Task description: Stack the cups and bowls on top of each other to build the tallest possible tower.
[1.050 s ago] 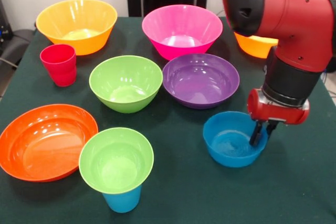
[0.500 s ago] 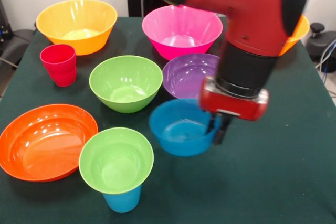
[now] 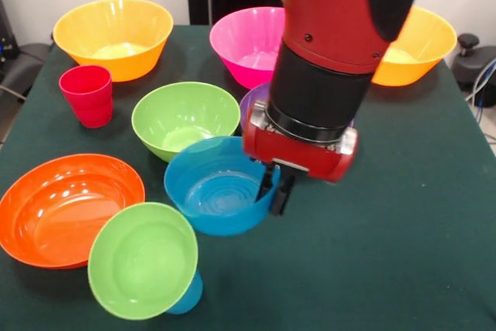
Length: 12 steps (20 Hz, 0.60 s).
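- Since the earlier frames the blue bowl (image 3: pixel 217 187) has travelled leftward across the worktop (image 3: pixel 403 253) with the arm, and the small green bowl (image 3: pixel 142 260), perched on the sky blue cup (image 3: pixel 186 296), now sits tilted where it was level before.
- Left of the blue bowl: the wide orange bowl (image 3: pixel 66 208) rests flat; the red cup (image 3: pixel 87 94) stands upright beyond it, and a yellow-orange bowl (image 3: pixel 113 36) stands further back.
- Just behind the blue bowl: the lime green bowl (image 3: pixel 182 118), apparently touching or overlapped by its rim.
- The pincer (image 3: pixel 277 188) is clamped on the blue bowl's right rim, one finger inside and one outside; judged a carrying hold.
- The blue bowl's left rim meets the tilted green bowl; contact probably caused the tilt.
- Behind the arm: the pink bowl (image 3: pixel 248 44) and purple bowl (image 3: pixel 254 98), partly hidden.
- Far right: a second yellow-orange bowl (image 3: pixel 418 44).
- Risk: the green bowl could slide off its cup.
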Available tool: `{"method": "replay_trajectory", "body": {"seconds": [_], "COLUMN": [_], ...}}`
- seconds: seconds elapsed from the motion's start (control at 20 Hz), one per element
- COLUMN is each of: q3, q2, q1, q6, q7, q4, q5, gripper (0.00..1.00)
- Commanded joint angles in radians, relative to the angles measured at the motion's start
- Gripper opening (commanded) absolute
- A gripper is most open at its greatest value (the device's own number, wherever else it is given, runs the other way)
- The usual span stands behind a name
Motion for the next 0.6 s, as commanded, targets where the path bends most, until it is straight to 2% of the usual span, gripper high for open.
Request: {"method": "replay_trajectory", "body": {"seconds": [0.05,0.3,0.6], "q3": [0.101,0.097,0.088], "q2": [0.106,0.147,0.159], "q1": [0.039,0.058,0.085], "q6": [0.220,0.308,0.330], "q7": [-0.038,-0.032,-0.035], "q4": [-0.237,-0.340,-0.352], "q5": [-0.001,0.009,0.016], "gripper": [0.00,0.00,0.00]}}
